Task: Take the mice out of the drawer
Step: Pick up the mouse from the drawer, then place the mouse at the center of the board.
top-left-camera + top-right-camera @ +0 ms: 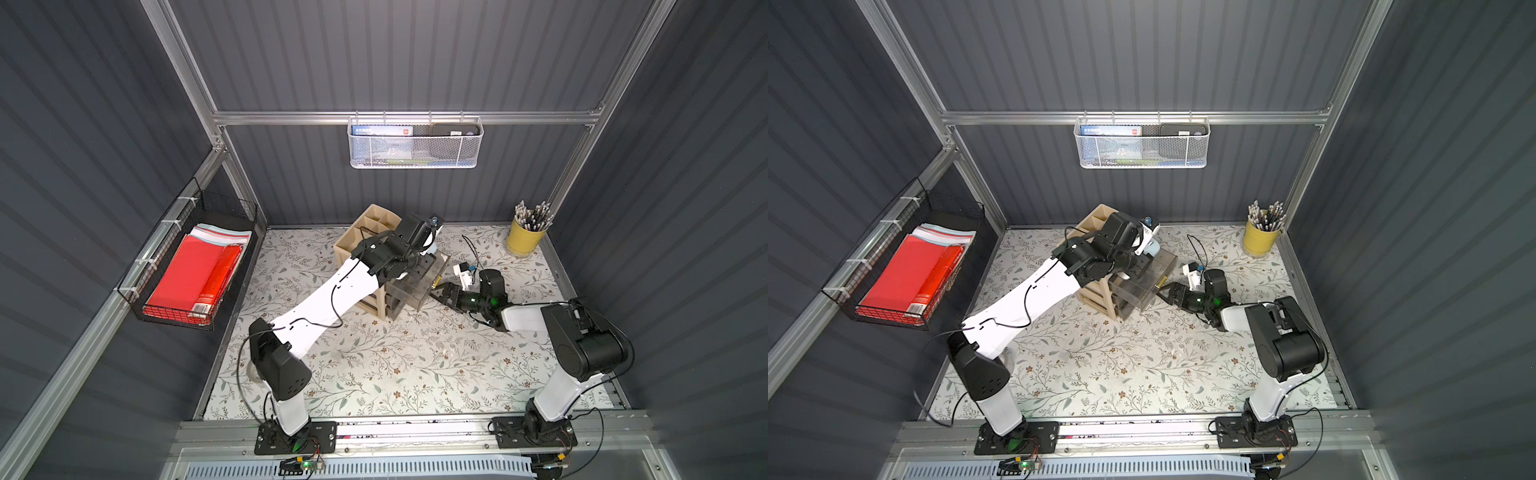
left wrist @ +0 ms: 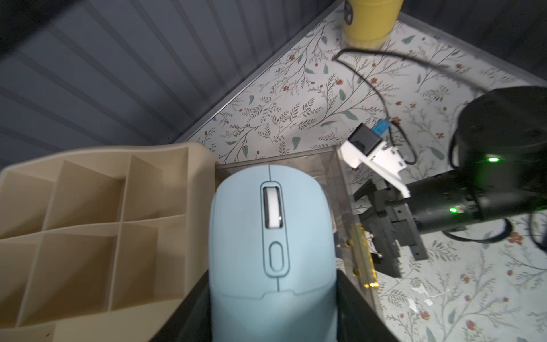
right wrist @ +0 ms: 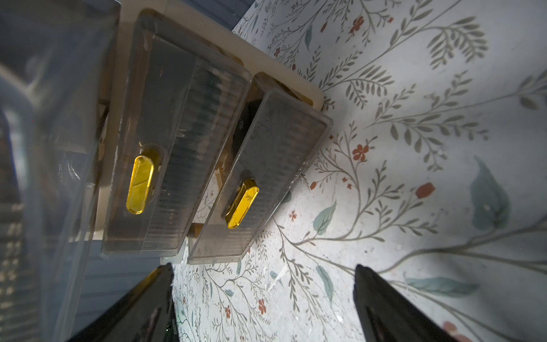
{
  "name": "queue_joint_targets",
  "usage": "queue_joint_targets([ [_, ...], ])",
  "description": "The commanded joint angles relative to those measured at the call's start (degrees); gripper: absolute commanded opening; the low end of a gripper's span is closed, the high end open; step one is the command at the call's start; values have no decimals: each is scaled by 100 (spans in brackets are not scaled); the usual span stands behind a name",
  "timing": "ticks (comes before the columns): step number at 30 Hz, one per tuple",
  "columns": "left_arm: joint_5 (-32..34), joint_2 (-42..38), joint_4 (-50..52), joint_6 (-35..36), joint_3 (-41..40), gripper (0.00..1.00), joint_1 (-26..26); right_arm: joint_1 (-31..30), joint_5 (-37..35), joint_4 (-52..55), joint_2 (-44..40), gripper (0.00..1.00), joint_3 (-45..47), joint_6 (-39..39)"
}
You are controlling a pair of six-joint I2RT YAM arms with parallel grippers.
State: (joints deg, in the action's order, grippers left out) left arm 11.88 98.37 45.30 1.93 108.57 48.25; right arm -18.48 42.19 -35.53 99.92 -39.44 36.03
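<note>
**Q:** Why is the pale blue mouse (image 2: 272, 237) held above the pulled-out drawer (image 1: 415, 291)?

**A:** Removal is judged under way. The mouse is clamped at its sides by the half-closed left tool (image 2: 272, 308). The right tool (image 3: 263, 269), spread wide and empty, is stationed just right of the drawer front, probably as a brace.

Both arms pair white shells with black joint housings. A thin black cable (image 1: 333, 299) runs along the left arm (image 1: 307, 316). The right arm (image 1: 582, 345) bears green lights (image 1: 493, 300) and a white camera bracket (image 1: 462, 270); the right end effector (image 3: 263, 268) has glossy black tapered fingers (image 3: 133, 311). Each stands on a black bolted base plate (image 1: 295, 436).
</note>
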Motion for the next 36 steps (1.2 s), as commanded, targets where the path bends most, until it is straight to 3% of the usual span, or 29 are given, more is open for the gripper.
queue_joint_targets([
  [1, -692, -1120, 43, -453, -406, 46, 572, -15, 17, 19, 71, 99, -143, -139],
  [7, -931, -2217, 11, -1539, -2217, 46, 1511, 27, -34, 240, 11, 99, -187, -249],
  [13, -1034, -3384, -1278, -2829, -4566, 44, 1949, 156, -111, 554, -103, 99, -213, -394],
  [18, -522, -4052, -2941, -4200, -6284, 43, 2425, 209, -119, 689, -89, 99, -283, -461],
  [21, 184, -4109, -3891, -5271, -7223, 42, 2828, 239, -119, 714, -80, 99, -283, -496],
  [24, 1288, -3985, -4267, -6427, -7766, 42, 3481, 262, -117, 732, -43, 99, -275, -518],
  [28, 2571, -3684, -3767, -8109, -8004, 42, 4255, 271, -89, 697, 1, 99, -227, -518],
  [30, 2827, -3442, -3350, -8703, -7917, 42, 4427, 275, -96, 679, -20, 99, -192, -527],
  [32, 2782, -3210, -3052, -8904, -7841, 44, 4464, 275, -97, 679, -25, 99, -170, -535],
  [36, 2712, -2885, -1903, -10057, -7657, 47, 4474, 284, -89, 649, -21, 99, -163, -531],
])
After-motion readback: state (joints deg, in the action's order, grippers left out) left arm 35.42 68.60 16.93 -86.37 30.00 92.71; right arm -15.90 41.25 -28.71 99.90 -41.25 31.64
